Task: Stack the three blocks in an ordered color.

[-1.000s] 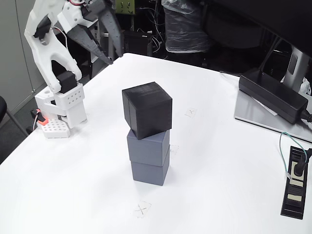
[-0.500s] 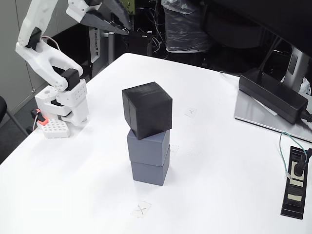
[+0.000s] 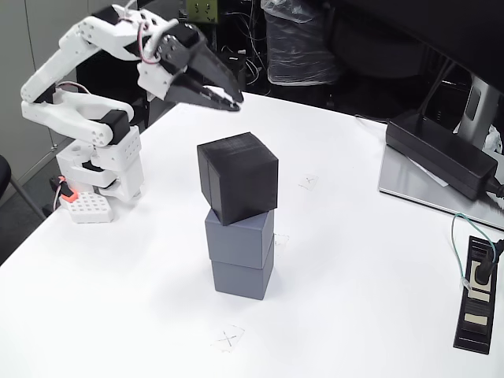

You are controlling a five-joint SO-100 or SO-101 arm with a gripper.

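Near the middle of the white desk [image 3: 378, 276], the matte black cube [image 3: 237, 177] sits skewed atop two stacked slate-grey cubes [image 3: 240, 252]. The black fingers [image 3: 226, 99], pressed together and empty, hover above the desk, just above the stack in the picture.

In the fixed view, the top face of the upper grey block [image 3: 239, 233] is covered by the black block [image 3: 237, 176], and the top of the lower grey block [image 3: 242, 276] by the block above. At three o'clock, the power adapter [image 3: 443, 153] and the black power strip [image 3: 476, 293] lie just inside the frame's right edge. The gap between the fingertips of the gripper [image 3: 228, 100] cannot be made out.
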